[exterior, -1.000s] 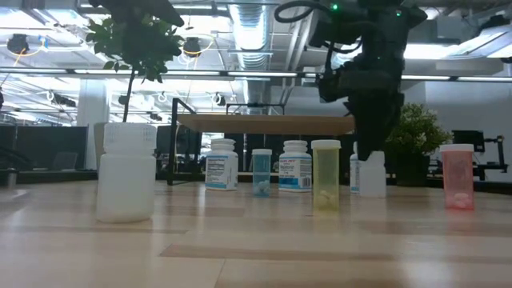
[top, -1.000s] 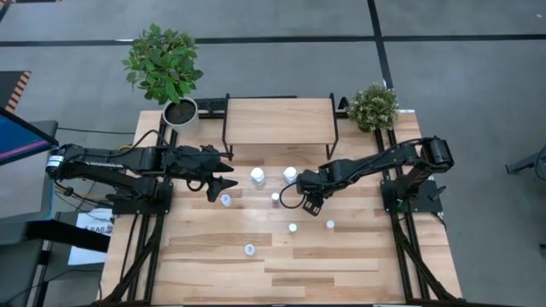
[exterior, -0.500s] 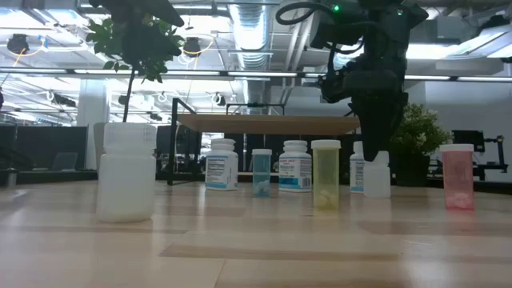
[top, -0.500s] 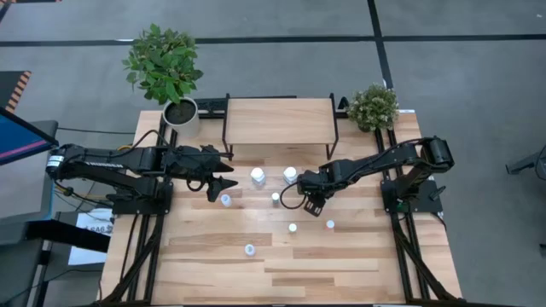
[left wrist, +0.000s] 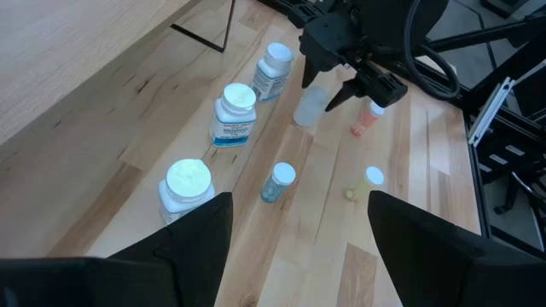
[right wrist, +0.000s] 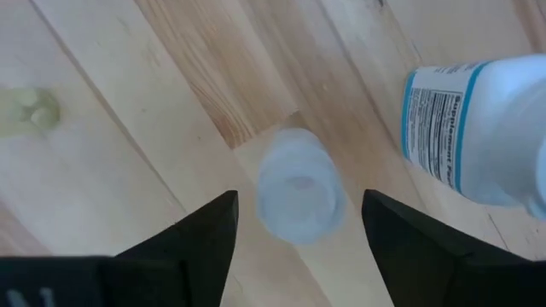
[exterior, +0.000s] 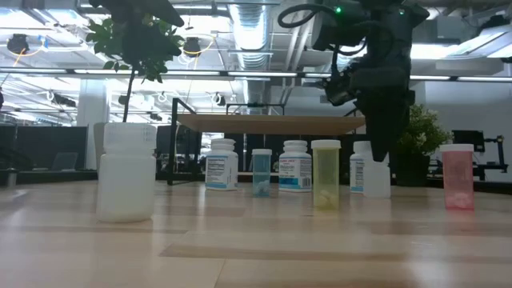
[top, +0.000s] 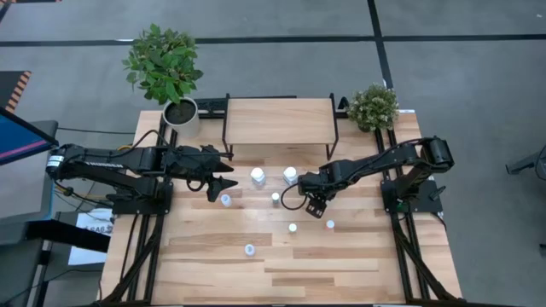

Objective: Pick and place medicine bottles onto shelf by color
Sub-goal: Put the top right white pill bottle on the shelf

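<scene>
Your right gripper [right wrist: 290, 209], fingers wide apart, has shifted rightward and now hangs over the pale bottle [right wrist: 299, 186], poised to grasp.

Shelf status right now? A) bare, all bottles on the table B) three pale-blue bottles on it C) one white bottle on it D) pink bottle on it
A: the high view shows the shelf top bare, and the bottles, like the white one, stand on the table.

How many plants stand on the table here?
2. A taller leafy plant at the table's back-left corner, and a smaller bushy plant at the back-right corner, flanking the shelf. None seems hidden.
</scene>
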Controlling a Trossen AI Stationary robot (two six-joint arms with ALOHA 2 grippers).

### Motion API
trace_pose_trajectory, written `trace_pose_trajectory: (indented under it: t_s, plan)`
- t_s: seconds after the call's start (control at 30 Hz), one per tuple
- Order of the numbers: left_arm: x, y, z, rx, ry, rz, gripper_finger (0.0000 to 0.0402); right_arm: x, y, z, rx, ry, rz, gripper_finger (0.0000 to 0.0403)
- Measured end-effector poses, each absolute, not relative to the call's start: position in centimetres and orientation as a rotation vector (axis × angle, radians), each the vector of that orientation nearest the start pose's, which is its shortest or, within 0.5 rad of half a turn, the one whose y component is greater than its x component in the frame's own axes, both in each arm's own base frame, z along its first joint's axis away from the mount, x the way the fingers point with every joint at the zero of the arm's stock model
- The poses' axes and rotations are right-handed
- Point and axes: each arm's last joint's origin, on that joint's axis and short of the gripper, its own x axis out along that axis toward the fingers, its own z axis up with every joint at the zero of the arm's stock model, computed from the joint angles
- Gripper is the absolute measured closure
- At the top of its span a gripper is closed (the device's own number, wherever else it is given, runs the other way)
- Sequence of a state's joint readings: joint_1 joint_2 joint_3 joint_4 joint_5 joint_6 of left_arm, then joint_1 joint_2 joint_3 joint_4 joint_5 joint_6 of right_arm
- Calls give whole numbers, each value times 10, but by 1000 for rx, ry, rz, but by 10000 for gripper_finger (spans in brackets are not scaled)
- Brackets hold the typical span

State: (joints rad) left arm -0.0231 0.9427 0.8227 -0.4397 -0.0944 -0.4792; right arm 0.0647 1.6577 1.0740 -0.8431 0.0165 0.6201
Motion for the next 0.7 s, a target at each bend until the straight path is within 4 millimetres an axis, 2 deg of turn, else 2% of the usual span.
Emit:
trace_pose_trajectory:
  t_s: [0.2,0.3,0.4,0.63,0.7]
  plan:
    - [197,-2,296,-433,531,202,142,295,18,186,451,1373,-402,130]
    - [197,-2,296,-433,531,202,142,295,18,186,462,1370,-414,143]
    - [197,-2,296,-434,531,202,142,295,18,186,470,1368,-422,177]
    - [197,-2,296,-433,531,202,142,296,19,191,503,1383,-392,291]
    - [197,-2,296,-434,531,202,143,300,20,202,527,1395,-349,295]
